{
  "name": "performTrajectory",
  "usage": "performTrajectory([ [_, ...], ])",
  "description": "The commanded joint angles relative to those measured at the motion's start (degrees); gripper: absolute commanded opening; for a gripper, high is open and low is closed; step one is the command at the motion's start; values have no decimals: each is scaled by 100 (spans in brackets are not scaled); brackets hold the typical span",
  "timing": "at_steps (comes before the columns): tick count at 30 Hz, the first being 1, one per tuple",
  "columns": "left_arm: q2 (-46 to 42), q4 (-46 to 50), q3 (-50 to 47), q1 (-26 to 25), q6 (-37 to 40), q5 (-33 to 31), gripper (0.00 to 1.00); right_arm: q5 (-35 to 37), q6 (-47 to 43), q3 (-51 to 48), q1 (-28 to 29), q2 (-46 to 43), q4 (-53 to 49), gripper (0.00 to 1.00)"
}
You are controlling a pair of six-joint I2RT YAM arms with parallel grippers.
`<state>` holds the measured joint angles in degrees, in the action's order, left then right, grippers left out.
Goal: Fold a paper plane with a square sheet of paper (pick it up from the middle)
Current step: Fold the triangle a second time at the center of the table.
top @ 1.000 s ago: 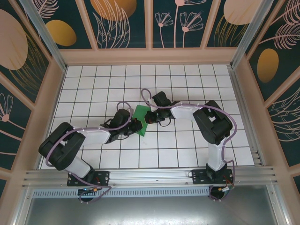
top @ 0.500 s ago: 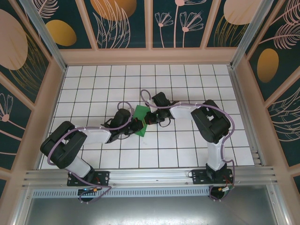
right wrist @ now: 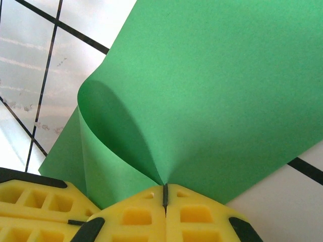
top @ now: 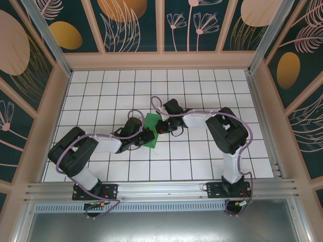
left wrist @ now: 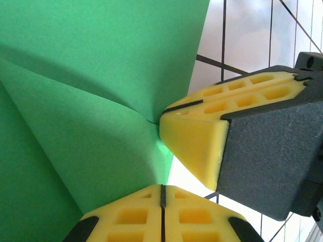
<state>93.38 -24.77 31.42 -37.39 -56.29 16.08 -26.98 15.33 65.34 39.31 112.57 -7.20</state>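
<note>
Both left tool (left wrist: 162, 188) and right tool (right wrist: 164, 187) pinch the sheet (right wrist: 217, 101).

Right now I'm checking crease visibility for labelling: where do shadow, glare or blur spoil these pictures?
Top external: even light, sharp, but the green paper is small and half hidden by the arms. Left wrist: soft shadow along the fold, tiles behind blown out bright. Right wrist: dark shadow inside the curl, faint glare streaks on the tiles at left.
</note>
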Motion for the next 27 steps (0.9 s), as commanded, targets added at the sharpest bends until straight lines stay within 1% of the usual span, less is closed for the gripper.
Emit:
performTrajectory([
  [1, 92, -303, -9, 25, -85, 124, 10, 57, -94, 154, -40, 55, -126, 0],
  [18, 230, -254, -8, 30, -88, 115, 9, 217, -91, 66, -73, -55, -166, 0],
  [27, 174, -420, -55, 29, -87, 196, 10, 281, -74, 9, -73, -210, -213, 0],
])
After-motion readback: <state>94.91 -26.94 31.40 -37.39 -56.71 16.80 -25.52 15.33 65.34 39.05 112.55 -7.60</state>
